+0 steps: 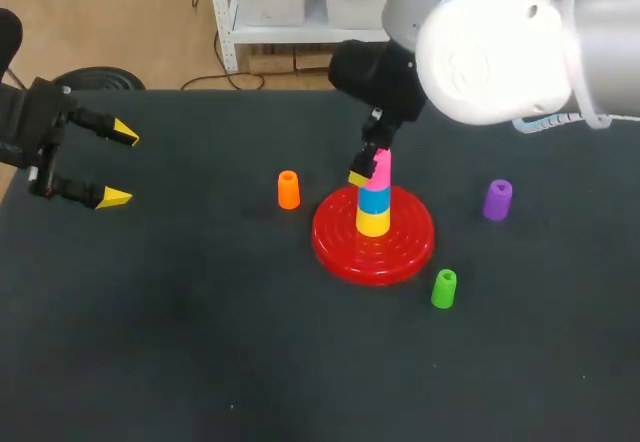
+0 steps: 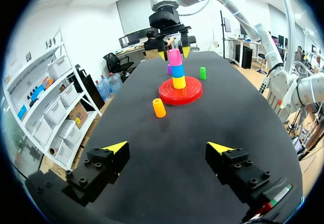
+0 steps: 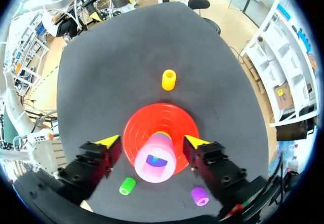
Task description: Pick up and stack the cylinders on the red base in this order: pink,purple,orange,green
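Fingers point(image 3: 107, 142) of right gripper point(image 3: 152, 142) spread, flanking pink cylinder point(image 3: 154, 159) atop blue cylinder point(image 1: 374, 200); left gripper point(image 2: 169, 147) released.

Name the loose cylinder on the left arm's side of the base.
The orange one. Purple and green both stand on the other side of the base.

Bright, even light from above; white glare on the right arm point(image 1: 500, 52); the dark table point(image 1: 200, 342) looks matte; faint, soft shadow around the red base point(image 1: 335, 244).
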You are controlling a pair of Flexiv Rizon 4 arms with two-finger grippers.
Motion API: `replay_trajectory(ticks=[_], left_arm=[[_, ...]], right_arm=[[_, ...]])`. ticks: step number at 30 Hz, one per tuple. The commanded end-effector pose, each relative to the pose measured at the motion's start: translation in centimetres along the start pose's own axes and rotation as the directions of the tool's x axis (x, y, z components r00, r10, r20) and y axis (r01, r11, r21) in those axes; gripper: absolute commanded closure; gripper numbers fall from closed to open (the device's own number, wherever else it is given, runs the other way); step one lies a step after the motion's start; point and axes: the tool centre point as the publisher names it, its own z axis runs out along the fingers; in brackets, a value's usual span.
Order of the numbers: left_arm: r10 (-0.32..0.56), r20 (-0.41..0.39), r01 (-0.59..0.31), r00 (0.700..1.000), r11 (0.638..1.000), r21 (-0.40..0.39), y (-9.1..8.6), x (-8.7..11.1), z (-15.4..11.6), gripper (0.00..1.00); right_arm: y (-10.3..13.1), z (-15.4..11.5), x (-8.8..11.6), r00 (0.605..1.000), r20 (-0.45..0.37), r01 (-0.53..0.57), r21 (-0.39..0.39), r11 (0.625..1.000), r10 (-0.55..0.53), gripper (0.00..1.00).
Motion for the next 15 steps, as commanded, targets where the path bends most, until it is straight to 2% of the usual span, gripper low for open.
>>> replay_trajectory(ticks=[1, 7, 15], left_arm=[[0.002, 0.001, -0.002, 1.000, 1.000, -0.002, -0.1, 0.1, 0.0, 0.00], [0.002, 0.001, -0.002, 1.000, 1.000, -0.002, -0.1, 0.1, 0.0, 0.00], [0.002, 0.001, -0.002, 1.000, 1.000, -0.002, -0.1, 0.1, 0.0, 0.00]], right_arm=[[0.6, -1.1, 0.4, 1.000, 0.019, 0.005, 0.022, 1.000, -0.005, 0.00], [0.7, -4.0, 2.0, 0.999, 0.022, -0.029, 0.094, 0.995, 0.027, 0.00], [0.3, -7.7, 7.7, 0.984, 0.045, -0.179, 0.167, 0.969, 0.174, 0.00]])
